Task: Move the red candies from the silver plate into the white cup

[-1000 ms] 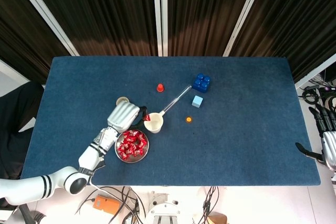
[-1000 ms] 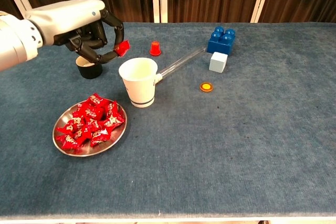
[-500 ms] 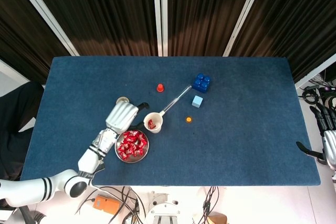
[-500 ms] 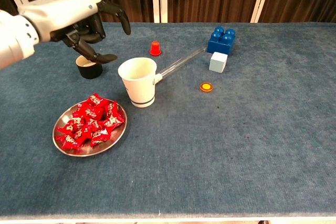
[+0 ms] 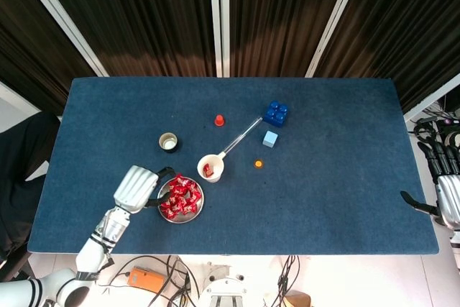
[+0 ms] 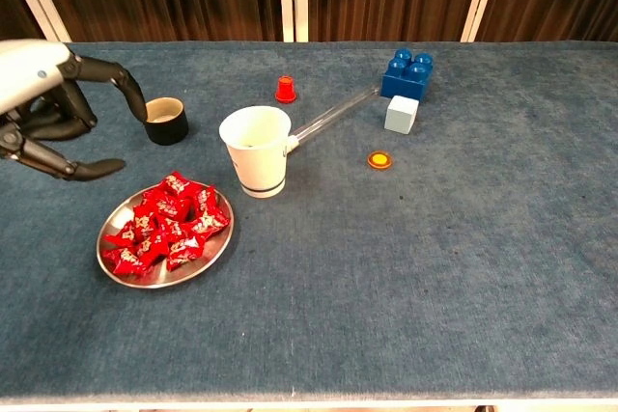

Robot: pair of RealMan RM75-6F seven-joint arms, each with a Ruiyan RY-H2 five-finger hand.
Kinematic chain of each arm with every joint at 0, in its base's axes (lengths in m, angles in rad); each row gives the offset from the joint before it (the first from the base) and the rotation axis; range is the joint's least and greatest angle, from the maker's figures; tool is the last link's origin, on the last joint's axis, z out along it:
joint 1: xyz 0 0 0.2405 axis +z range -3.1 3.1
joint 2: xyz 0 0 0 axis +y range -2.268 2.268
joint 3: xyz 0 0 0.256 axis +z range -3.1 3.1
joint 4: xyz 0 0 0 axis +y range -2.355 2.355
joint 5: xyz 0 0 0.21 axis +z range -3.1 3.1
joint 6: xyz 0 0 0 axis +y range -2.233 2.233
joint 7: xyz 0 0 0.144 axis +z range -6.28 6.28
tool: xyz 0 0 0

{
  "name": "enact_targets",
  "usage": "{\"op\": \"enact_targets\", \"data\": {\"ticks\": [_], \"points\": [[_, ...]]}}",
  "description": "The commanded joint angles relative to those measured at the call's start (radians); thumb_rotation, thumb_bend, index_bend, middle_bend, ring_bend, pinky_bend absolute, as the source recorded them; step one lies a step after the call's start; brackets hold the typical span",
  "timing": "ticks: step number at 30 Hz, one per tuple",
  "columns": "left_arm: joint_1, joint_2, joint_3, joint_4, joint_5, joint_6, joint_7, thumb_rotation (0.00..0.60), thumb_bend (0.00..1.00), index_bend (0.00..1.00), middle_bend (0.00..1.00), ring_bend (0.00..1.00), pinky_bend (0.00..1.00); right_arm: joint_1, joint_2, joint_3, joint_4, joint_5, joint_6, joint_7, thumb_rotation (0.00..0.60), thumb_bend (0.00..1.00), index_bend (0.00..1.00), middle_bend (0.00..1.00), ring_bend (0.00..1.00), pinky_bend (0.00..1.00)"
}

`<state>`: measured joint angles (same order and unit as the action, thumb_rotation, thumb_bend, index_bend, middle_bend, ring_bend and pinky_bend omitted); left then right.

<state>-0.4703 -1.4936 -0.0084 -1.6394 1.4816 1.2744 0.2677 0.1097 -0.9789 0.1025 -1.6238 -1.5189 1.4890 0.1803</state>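
Left hand [image 6: 43, 127]: empty, fingers spread, beside silver plate [image 6: 216, 246]. Red candies [image 6: 164, 229]: heaped on plate; one visible in white cup [image 5: 210, 168]. Advice: descend over heap, pinch one edge piece.

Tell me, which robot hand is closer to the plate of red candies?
The left hand. It hovers open right beside the silver plate of red candies, on its left side. The right hand is far away, past the table's right edge.
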Motion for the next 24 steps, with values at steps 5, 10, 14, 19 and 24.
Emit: {"op": "enact_targets", "data": {"ticks": [5,10,14,19,24], "points": [[-0.032,-0.107,-0.028,0.044,-0.128,-0.121,0.104,0.448,0.21,0.44,0.96,0.93,0.86,-0.009,0.008,-0.003,-0.002,0.002,0.009,0.004,0.600,0.33,0.00,0.03,0.00,0.00],[-0.040,-0.142,-0.036,0.078,-0.174,-0.153,0.144,0.445,0.21,0.44,0.96,0.93,0.86,-0.015,0.010,-0.005,0.001,0.007,0.013,0.007,0.600,0.33,0.00,0.03,0.00,0.00],[-0.046,-0.159,-0.039,0.098,-0.197,-0.169,0.162,0.445,0.21,0.44,0.96,0.93,0.86,-0.017,0.008,-0.007,0.002,0.007,0.012,0.008,0.600,0.33,0.00,0.03,0.00,0.00],[-0.049,-0.172,-0.037,0.107,-0.208,-0.182,0.171,0.444,0.21,0.45,0.96,0.93,0.86,-0.018,0.008,-0.008,0.000,0.008,0.013,0.004,0.600,0.33,0.00,0.03,0.00,0.00],[-0.057,-0.191,-0.036,0.125,-0.209,-0.193,0.177,0.444,0.21,0.45,0.96,0.93,0.86,-0.020,0.009,-0.007,-0.004,0.008,0.015,0.001,0.600,0.33,0.00,0.03,0.00,0.00]]}}
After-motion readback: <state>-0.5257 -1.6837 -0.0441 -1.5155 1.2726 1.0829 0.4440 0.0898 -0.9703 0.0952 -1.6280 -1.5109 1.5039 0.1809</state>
